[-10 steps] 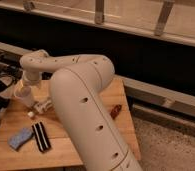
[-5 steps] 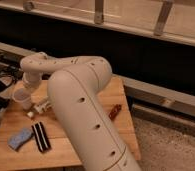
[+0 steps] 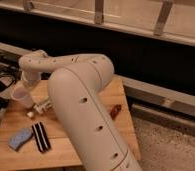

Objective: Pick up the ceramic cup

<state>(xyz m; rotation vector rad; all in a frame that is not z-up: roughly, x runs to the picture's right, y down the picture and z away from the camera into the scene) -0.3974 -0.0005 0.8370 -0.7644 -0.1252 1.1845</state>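
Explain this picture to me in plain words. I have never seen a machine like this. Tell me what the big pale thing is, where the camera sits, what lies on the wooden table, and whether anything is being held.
The big pale shape is the robot's arm, a jointed limb with round holes in its shell. There is one picture; the camera looks down along the arm, though where it is mounted is not known. The arm bends back to the left and ends in the gripper, a two-finger clamp, at the left edge of the wooden table. The ceramic cup, small and off-white, sits tilted right under the gripper and looks held, though the grip itself is hidden. On the table lie a small white tube, a blue sponge, a dark striped packet beside it, and a reddish-brown bar to the right of the arm.
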